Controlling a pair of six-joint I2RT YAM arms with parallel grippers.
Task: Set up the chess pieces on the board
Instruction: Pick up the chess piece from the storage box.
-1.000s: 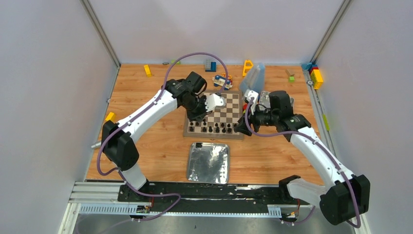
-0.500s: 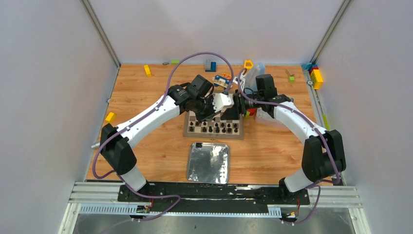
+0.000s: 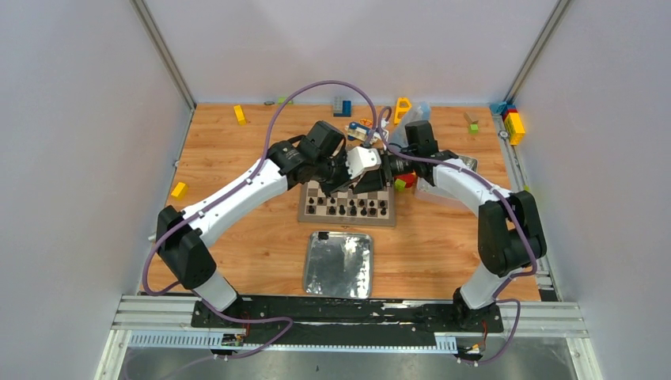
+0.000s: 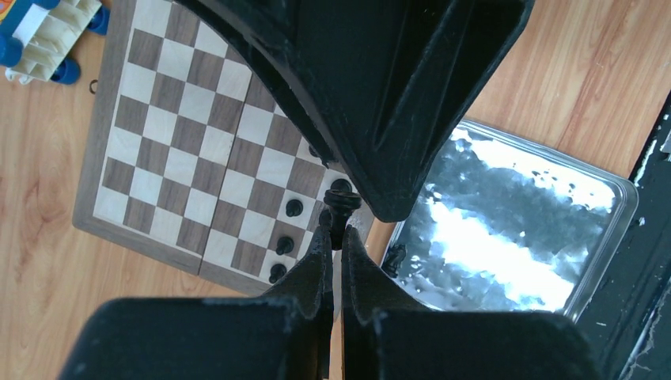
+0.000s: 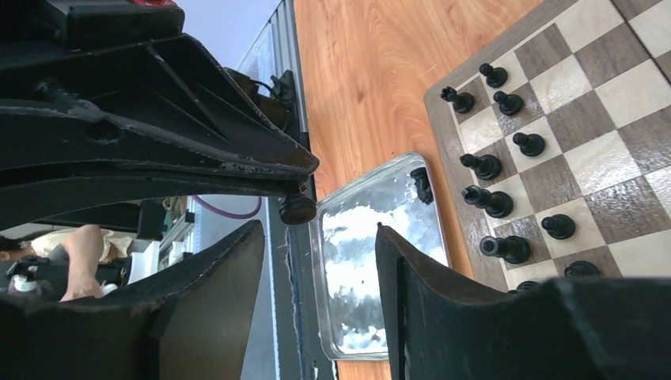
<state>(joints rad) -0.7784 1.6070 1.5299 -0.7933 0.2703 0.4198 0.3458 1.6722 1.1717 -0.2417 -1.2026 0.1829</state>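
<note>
My left gripper (image 4: 333, 233) is shut on a small black chess piece (image 4: 340, 204), held above the middle of the board (image 4: 182, 158). My right gripper (image 5: 316, 237) faces it from the right, jaws open, and the held piece's round base (image 5: 297, 209) hangs just before the gap, apart from both fingers. Several black chess pieces (image 5: 490, 202) stand in rows along the board's near edge (image 3: 348, 208). One more piece (image 4: 393, 257) lies on the silver tray (image 3: 339, 265), by its edge nearest the board.
Coloured toy blocks lie around the back: a yellow one (image 3: 239, 114), a blue and white toy (image 3: 360, 127), a yellow arch (image 3: 402, 108), and red and yellow bricks (image 3: 514, 123). Another yellow block (image 3: 179, 189) sits far left. A second tray (image 3: 467, 163) shows under the right arm.
The right arm swung from the board's right edge round to the back and turned its open jaws toward the left gripper. The left gripper moved right, still holding its piece.
</note>
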